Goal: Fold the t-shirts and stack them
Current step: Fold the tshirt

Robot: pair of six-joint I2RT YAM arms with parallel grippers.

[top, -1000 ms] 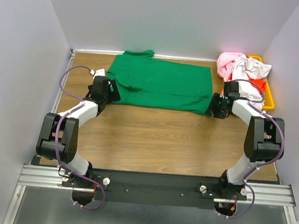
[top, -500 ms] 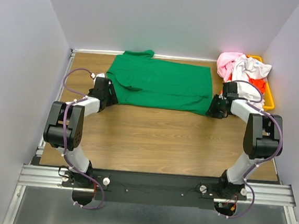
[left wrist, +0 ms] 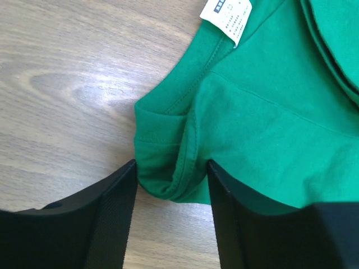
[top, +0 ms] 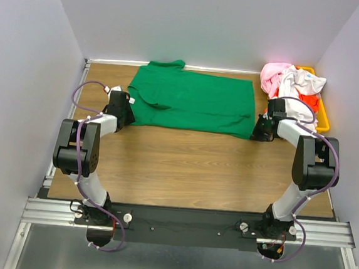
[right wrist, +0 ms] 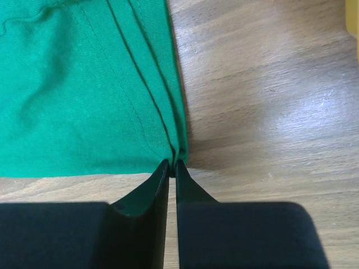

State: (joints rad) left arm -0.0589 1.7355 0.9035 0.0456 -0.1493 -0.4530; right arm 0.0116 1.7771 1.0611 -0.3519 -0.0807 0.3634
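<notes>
Top external shows the plain bright green cloth t-shirt [top: 192, 101] lying flat at the brown wooden table's [top: 183, 166] far side; the right gripper [right wrist: 172, 166] pinches its hem corner, while the left gripper [left wrist: 171, 176] gapes around the sleeve fold and should, I reckon, close before lifting evenly.

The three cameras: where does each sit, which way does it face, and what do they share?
Top external: above and behind the robot, facing down on table, green t-shirt and both arms.
Left wrist: on the left arm, facing down at a shirt corner inside the open left gripper.
Right wrist: on the right arm, facing down at the shirt hem pinched by the right gripper.
Shared: all three show the green t-shirt.
</notes>
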